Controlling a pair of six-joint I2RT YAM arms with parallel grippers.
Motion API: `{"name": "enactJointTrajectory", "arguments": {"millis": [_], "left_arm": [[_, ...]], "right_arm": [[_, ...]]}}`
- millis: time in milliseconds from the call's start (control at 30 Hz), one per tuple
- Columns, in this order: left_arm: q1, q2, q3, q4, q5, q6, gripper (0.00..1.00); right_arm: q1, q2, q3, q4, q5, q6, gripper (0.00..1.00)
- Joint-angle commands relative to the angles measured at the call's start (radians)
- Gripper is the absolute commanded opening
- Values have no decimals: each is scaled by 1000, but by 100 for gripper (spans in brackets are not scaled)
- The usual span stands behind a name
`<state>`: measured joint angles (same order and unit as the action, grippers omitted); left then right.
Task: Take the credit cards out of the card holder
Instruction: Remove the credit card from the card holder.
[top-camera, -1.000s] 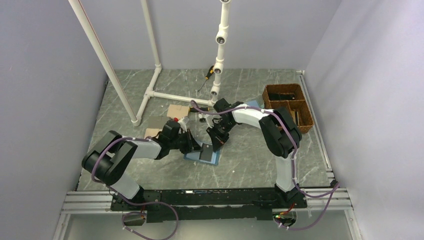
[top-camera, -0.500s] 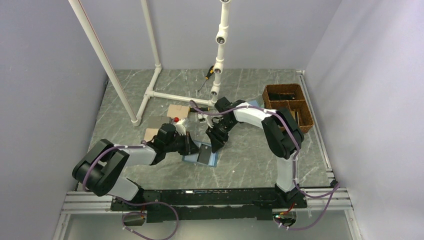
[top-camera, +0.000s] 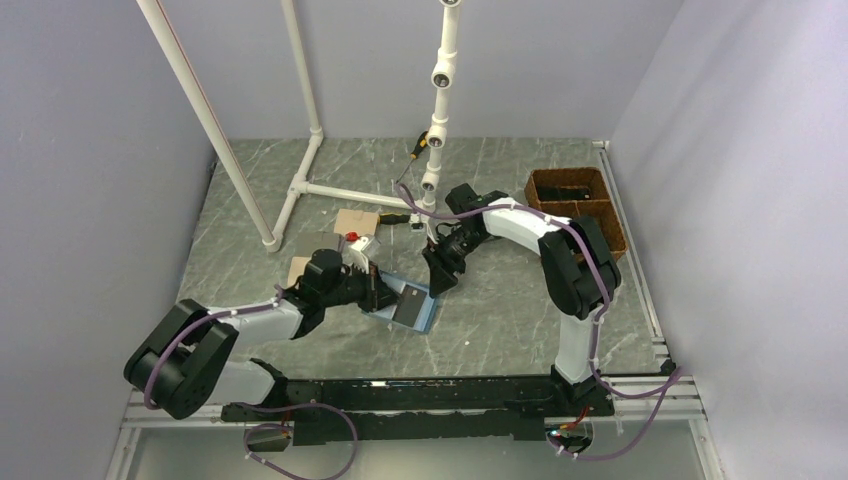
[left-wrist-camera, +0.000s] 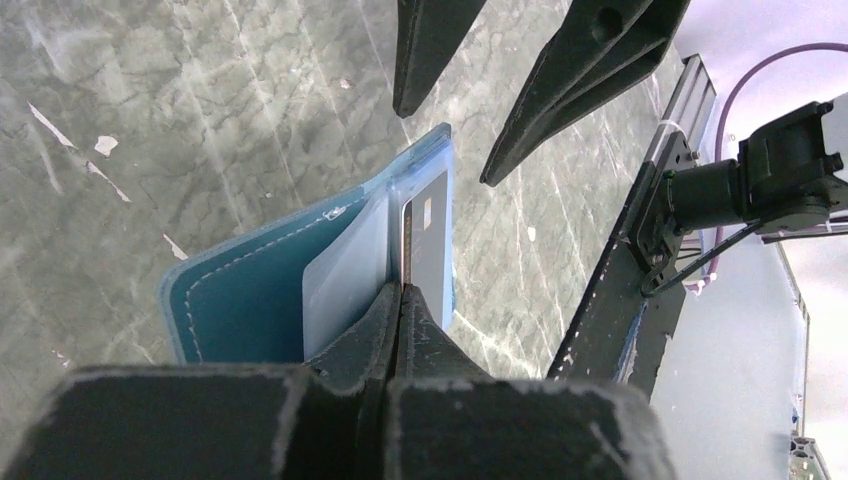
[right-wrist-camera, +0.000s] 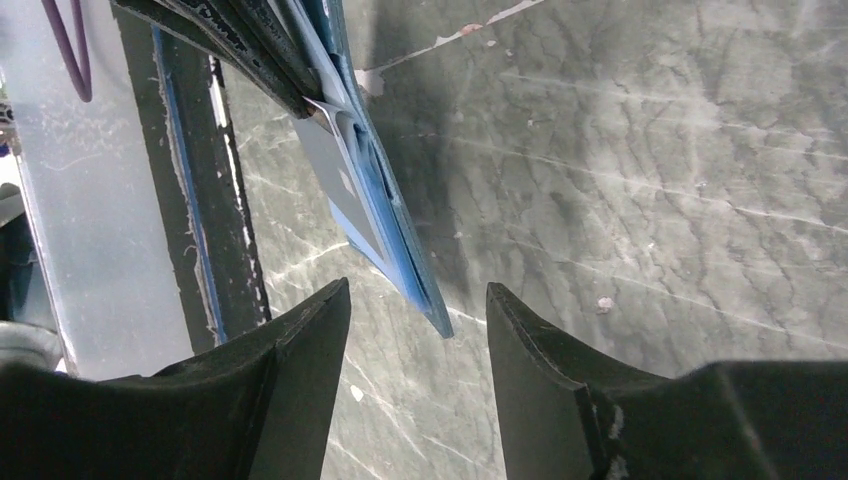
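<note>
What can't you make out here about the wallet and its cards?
1. Card count: in the left wrist view, the jaws of the left gripper, shut on the card holder, cover its near pockets. The top view is too small.
2. Print on the grey card: too small and steeply angled in both wrist views.
3. Pocket faces: nearly edge-on in the right wrist view, ahead of the open jaws of the right gripper.

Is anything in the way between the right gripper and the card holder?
Nothing visible. The right gripper is open, and the free corner of the card holder shows right between its fingers. The left gripper is shut on the card holder at its opposite end, off that path.
</note>
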<state>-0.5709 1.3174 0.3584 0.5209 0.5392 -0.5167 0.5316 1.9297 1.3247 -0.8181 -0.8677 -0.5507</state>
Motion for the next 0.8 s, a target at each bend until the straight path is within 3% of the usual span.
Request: {"name": "enactJointTrajectory", "arguments": {"millis": [0, 400, 767], "left_arm": [[-5, -36, -16, 84, 44, 27, 0], [-9, -30, -32, 180, 79, 0, 0], [-8, -74, -63, 194, 49, -22, 0]], "right_arm": [[0, -39, 29, -25, -80, -47, 56], [15, -8, 37, -71, -157, -92, 60], [24, -9, 47, -89, -168, -105, 37]]}}
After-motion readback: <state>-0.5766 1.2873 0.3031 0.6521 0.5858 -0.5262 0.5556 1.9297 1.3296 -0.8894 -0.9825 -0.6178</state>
